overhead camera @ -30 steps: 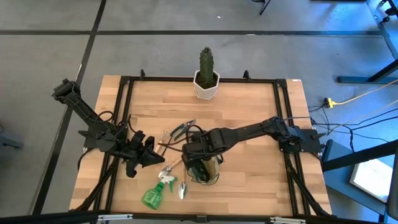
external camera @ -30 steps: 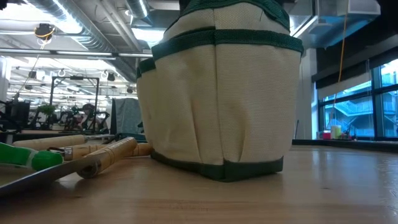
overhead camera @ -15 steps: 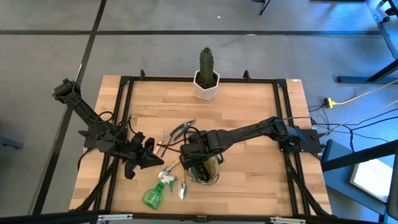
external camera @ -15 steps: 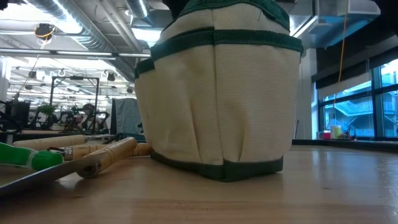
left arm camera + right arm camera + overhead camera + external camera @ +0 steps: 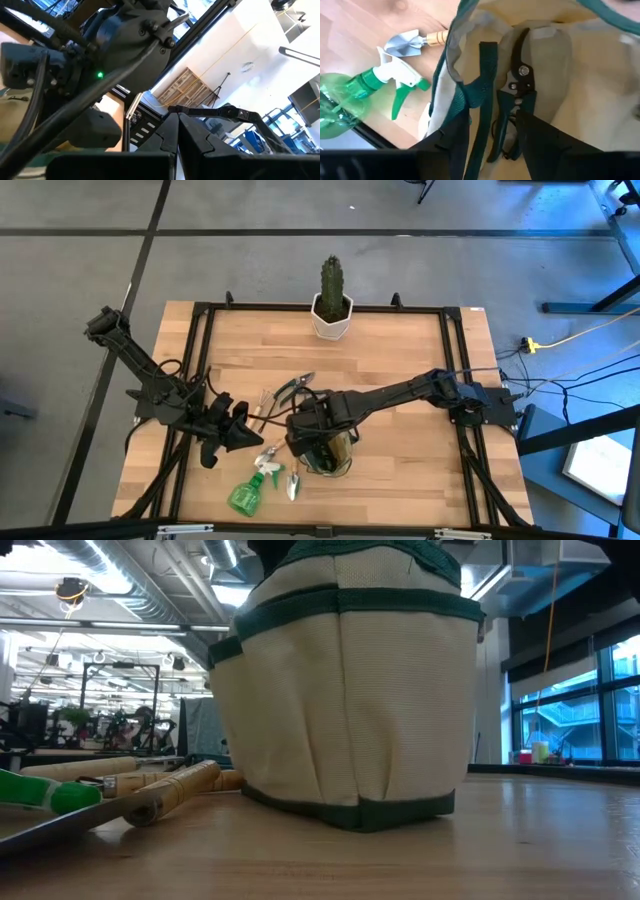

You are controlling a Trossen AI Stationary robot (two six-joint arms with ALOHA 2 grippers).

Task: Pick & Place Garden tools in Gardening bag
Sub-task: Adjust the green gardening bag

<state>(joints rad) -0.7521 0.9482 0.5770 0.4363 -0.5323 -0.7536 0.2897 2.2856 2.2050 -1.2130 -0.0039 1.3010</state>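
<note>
No readable writing. Right tool (image 5: 492,145) over bag (image 5: 345,710), part open; left tool (image 5: 240,423) together.

- Cactus (image 5: 331,281) in a white pot (image 5: 332,322), upright at the table's far edge, midway.
- Wooden table (image 5: 400,360) in a black frame (image 5: 455,380).
- Grey floor (image 5: 300,260) around.

Bag (image 5: 345,710) woven matt canvas; table (image 5: 400,370) smooth wood; bottle (image 5: 350,95) glossy plastic

Even overhead light fell on the surface (image 5: 400,370), casting soft, short shadows. In the low view, ceiling lamps (image 5: 70,588) and windows (image 5: 575,705) glared, and the near foreground was blurred.
</note>
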